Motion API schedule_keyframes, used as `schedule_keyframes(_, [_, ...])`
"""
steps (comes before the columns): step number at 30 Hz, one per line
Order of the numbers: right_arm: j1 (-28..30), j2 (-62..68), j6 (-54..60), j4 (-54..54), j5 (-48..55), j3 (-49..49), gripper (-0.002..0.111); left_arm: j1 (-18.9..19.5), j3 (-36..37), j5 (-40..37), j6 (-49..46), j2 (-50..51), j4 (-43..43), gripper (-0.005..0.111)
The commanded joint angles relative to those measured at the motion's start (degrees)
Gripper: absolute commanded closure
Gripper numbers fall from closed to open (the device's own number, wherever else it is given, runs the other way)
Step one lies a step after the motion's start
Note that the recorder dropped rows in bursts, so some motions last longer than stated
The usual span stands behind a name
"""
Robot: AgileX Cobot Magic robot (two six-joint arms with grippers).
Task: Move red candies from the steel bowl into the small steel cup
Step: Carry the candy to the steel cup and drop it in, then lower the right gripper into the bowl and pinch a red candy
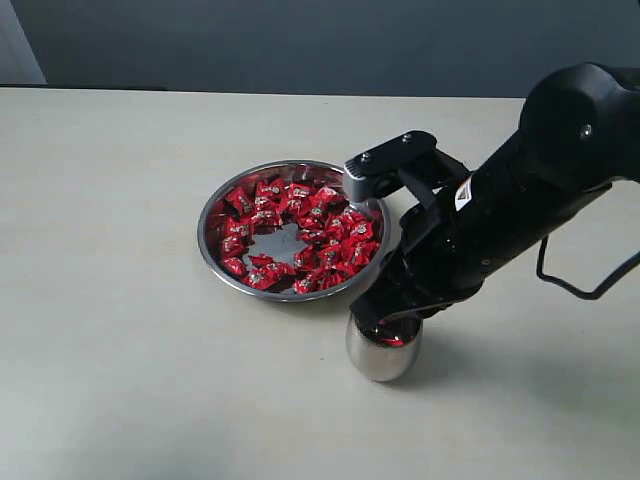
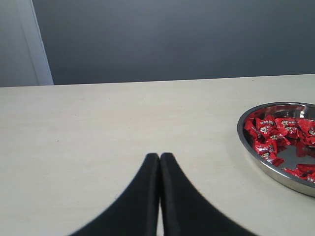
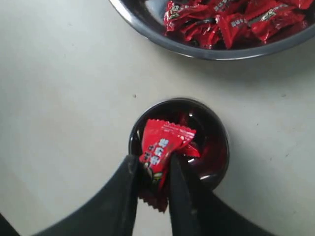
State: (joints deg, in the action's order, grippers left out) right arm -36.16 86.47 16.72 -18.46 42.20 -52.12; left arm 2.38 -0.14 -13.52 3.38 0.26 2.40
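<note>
The steel bowl (image 1: 215,250) sits mid-table, ringed with many red candies (image 1: 300,235), its centre bare. It shows too in the left wrist view, steel bowl (image 2: 256,157) with red candies (image 2: 275,135), and in the right wrist view, steel bowl (image 3: 142,27) with red candies (image 3: 231,19). The small steel cup (image 1: 383,350) stands just in front of the bowl. My right gripper (image 3: 153,164) is shut on one red candy (image 3: 162,145), held right over the small steel cup (image 3: 216,147). My left gripper (image 2: 159,158) is shut on nothing, above bare table left of the bowl.
The pale table (image 1: 110,330) runs wide on all sides. A dark wall (image 1: 300,40) stands behind it. The right arm (image 1: 500,210) reaches over the bowl's right rim down to the cup.
</note>
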Motion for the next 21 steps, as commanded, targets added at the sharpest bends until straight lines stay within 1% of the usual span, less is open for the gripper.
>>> schedule_keyframes(1, [0.16,0.16,0.73,-0.02,-0.28,0.12,0.097,-0.35,0.14,0.23,0.13,-0.26,-0.10,0.106])
schedule_keyframes(4, [0.16,0.16,0.87,0.36,-0.40,0.12,0.078,-0.35,0.14,0.23,0.13,-0.26,-0.10,0.106])
schedule_keyframes(5, [0.16,0.16,0.87,0.36,-0.40,0.12,0.073,-0.35,0.14,0.23,0.13,-0.26,-0.10,0.106])
schedule_keyframes(6, [0.16,0.16,0.87,0.36,-0.40,0.12,0.071,-0.35,0.14,0.23,0.13,-0.26,-0.10,0.106])
schedule_keyframes(12, [0.16,0.16,0.87,0.36,-3.10,0.12,0.071,-0.35,0.14,0.23,0.13,-0.26,-0.10,0.106])
schedule_keyframes(18, [0.16,0.16,0.87,-1.46,-14.49,-1.33,0.071,-0.35,0.14,0.23,0.13,-0.26,-0.10,0.106])
schedule_keyframes(19, [0.16,0.16,0.87,-1.80,-18.36,-2.49,0.071,-0.35,0.14,0.23,0.13,-0.26,-0.10,0.106])
schedule_keyframes(21, [0.16,1.68,1.43,-1.80,-19.80,-5.42,0.071,-0.35,0.14,0.23,0.13,-0.26,-0.10,0.106])
